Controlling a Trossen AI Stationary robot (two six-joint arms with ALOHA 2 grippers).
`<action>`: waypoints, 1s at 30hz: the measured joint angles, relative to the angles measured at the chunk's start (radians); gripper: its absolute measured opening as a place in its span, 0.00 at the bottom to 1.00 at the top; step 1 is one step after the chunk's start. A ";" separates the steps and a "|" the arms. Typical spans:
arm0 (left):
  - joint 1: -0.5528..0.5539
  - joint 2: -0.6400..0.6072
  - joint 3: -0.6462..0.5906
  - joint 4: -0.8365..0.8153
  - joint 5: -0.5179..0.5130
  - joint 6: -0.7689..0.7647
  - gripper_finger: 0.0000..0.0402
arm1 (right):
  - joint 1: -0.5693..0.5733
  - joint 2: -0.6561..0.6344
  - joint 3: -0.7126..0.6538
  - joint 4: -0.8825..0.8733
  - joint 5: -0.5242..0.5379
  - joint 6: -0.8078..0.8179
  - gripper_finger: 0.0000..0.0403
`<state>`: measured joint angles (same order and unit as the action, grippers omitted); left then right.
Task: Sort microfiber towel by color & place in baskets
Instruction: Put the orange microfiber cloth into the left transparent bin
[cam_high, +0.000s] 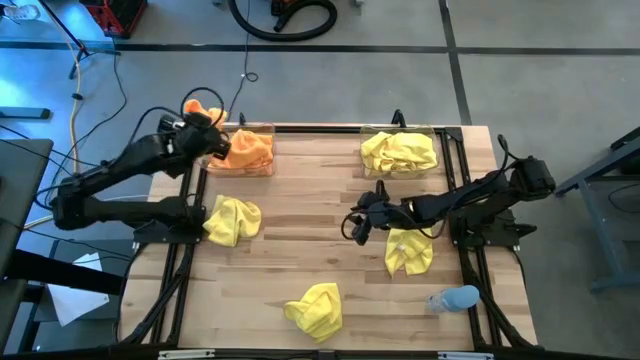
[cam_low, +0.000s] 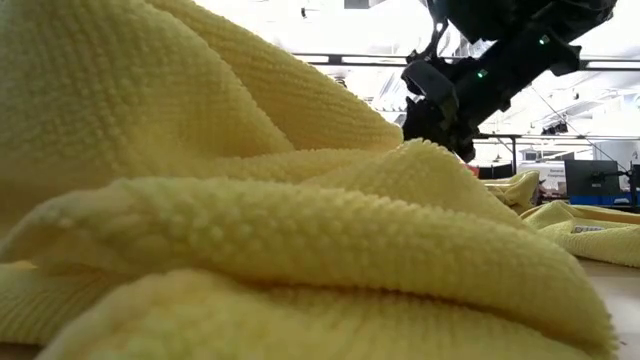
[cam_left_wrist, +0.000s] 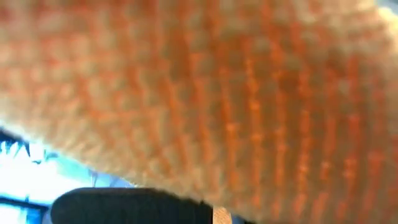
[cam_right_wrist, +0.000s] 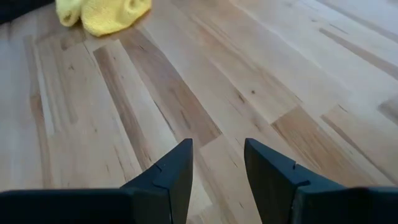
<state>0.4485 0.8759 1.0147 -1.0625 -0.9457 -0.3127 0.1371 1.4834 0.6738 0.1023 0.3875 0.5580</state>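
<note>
High view is showing sorting partway: left pincer (cam_high: 212, 140) is gripping an orange towel (cam_high: 200, 108) beside the orange basket (cam_high: 262, 130), while the right pincer (cam_high: 357, 226), partly open and empty, is hovering among three loose yellow towels (cam_high: 232, 220).

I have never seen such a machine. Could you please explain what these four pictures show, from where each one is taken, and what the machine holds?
It is a robot with two dark arms at a wooden table. One picture looks down from above, one looks level across the table top, and two come from cameras on the wrists.

The left gripper, at the table's far left corner, has its jaws shut on an orange towel, which fills its wrist picture. Beside it a clear basket holds more orange cloth; a second basket holds yellow cloth.

The right gripper hangs over bare wood mid-table, jaws open and empty.

Three yellow towels lie loose: left, right and near, close against the low camera. A pale blue object lies at the near right.
</note>
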 joint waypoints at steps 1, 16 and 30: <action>0.030 0.003 -0.028 0.023 0.018 0.000 0.00 | 0.000 0.000 0.003 0.003 -0.006 -0.008 0.34; 0.351 0.110 -0.348 0.388 0.402 -0.060 0.00 | 0.000 0.000 0.076 0.008 -0.108 -0.129 0.34; 0.402 0.202 -0.364 0.339 0.529 -0.133 0.19 | 0.000 0.000 0.077 -0.062 -0.113 -0.132 0.34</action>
<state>0.8509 1.0780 0.6506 -0.7230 -0.4172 -0.4457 0.1371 1.4830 0.7509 0.0398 0.2745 0.4257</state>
